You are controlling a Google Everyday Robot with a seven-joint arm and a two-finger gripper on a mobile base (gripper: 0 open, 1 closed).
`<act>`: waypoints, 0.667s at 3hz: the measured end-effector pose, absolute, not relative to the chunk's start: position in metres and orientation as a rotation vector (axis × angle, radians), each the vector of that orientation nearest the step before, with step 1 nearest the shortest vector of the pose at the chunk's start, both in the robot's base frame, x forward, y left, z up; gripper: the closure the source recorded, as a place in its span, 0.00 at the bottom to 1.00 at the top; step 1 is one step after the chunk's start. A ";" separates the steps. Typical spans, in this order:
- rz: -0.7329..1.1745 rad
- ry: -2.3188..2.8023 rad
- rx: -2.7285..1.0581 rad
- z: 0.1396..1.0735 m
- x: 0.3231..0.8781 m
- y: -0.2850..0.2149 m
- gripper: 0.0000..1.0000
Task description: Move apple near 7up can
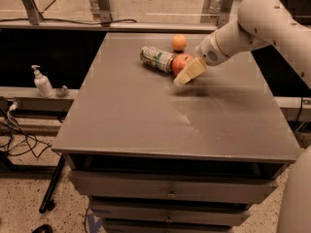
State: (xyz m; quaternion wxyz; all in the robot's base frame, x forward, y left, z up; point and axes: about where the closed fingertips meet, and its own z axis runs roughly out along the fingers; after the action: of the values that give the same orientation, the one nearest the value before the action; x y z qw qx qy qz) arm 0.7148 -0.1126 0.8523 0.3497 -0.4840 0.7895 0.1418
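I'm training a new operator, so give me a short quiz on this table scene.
1. True or false: the can stands upright.
2. What lies behind the apple? A banana, B orange, C cup.
3. Fill in: the gripper is down at the ___, close to the can.
Key: 1 false, it lies on its side; 2 B; 3 apple.

The gripper [186,73] sits against the apple [179,61], which lies touching the tipped 7up can [156,58] on the grey table [146,125]. A small orange [179,42] rests just behind.
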 end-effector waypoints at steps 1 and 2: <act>0.349 2.053 -1.238 0.861 0.704 -0.130 0.00; 0.350 2.020 -1.221 0.891 0.682 -0.167 0.00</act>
State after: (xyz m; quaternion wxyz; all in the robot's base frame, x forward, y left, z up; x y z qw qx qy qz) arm 0.6816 -0.1670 0.8906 0.3687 -0.4755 0.7870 0.1361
